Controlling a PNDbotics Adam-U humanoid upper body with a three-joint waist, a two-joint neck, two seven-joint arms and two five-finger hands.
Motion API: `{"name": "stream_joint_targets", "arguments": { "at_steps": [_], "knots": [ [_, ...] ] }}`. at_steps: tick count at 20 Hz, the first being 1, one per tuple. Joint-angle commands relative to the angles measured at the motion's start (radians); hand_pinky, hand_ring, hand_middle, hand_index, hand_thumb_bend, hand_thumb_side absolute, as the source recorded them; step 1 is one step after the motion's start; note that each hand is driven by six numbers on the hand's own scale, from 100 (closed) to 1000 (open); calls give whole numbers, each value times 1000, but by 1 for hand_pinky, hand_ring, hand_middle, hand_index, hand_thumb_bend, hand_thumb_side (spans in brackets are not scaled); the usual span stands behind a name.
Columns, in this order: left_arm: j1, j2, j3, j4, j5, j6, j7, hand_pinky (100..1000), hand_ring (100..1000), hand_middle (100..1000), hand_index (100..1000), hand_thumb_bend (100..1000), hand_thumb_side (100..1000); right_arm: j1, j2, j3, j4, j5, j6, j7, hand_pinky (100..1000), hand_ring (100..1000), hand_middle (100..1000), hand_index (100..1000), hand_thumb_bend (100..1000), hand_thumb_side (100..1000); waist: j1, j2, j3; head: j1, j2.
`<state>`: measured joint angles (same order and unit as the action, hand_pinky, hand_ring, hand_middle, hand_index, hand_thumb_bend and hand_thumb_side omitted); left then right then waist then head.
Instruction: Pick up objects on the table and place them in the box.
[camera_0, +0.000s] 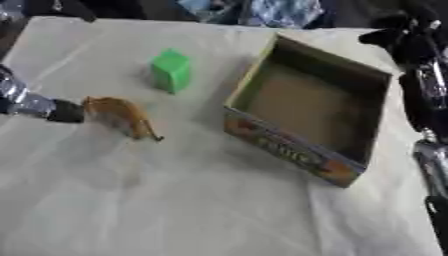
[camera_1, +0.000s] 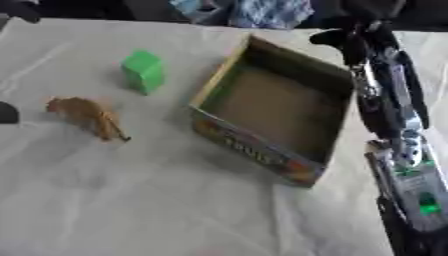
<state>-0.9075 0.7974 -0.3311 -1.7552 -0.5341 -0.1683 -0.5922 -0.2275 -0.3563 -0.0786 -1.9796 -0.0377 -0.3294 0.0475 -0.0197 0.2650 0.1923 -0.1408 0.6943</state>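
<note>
Only the left eye view shows the left hand (camera_0: 66, 111) seeming to touch the brown toy animal (camera_0: 122, 116); its fingers are indiscernible. The right hand (camera_1: 343, 36) hangs past the box (camera_1: 262, 150), grip unclear.

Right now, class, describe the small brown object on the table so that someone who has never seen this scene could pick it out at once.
Start at the open cardboard box on the white-covered table. To its left sit two small things: a green block farther back, and nearer the camera a brown animal-shaped toy. The toy is the brown, irregular one with thin parts sticking out; the block is bright green and square-edged.
</note>
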Motion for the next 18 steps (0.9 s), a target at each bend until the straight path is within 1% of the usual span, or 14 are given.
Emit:
{"name": "stream_joint_targets", "arguments": {
  "at_steps": [1,5,7,10,11,12,16,18],
  "knots": [
    [-43,-14,-3,57,-33,-10,-37,870,908,1000,878,743,740,-4,-10,0,-20,-4,1,3,816,711,725,940,100,771,4,-20,2,5,7],
    [-73,-48,-14,113,-77,-20,-67,873,904,1000,875,745,698,-3,-9,1,-20,-5,2,6,816,711,725,939,100,772,5,-21,1,5,5],
    [-87,-63,-21,138,-93,-28,-84,880,903,1000,874,770,699,-2,-8,1,-20,-6,2,6,816,711,724,939,100,772,5,-21,1,5,4],
    [-104,-79,-36,176,-116,-49,-108,878,900,1000,886,902,766,-2,-8,1,-20,-7,3,6,815,711,724,939,100,771,5,-22,1,2,2],
    [-108,-83,-41,186,-120,-56,-113,878,898,1000,896,910,766,-2,-8,1,-20,-7,3,7,815,711,724,939,100,771,5,-22,1,0,2],
    [-112,-86,-47,195,-126,-64,-119,877,895,1000,897,892,751,-2,-8,1,-20,-7,3,7,815,711,724,939,100,771,5,-21,1,-4,2],
    [-123,-104,-66,242,-143,-93,-149,864,896,1000,901,773,664,-5,-8,2,-20,-11,3,8,815,710,724,938,100,771,4,-20,-1,-25,3],
    [-125,-112,-72,267,-146,-106,-165,865,900,1000,900,744,638,-6,-8,2,-20,-13,3,8,815,709,723,939,100,771,2,-19,-2,-40,4]
  ]
}}
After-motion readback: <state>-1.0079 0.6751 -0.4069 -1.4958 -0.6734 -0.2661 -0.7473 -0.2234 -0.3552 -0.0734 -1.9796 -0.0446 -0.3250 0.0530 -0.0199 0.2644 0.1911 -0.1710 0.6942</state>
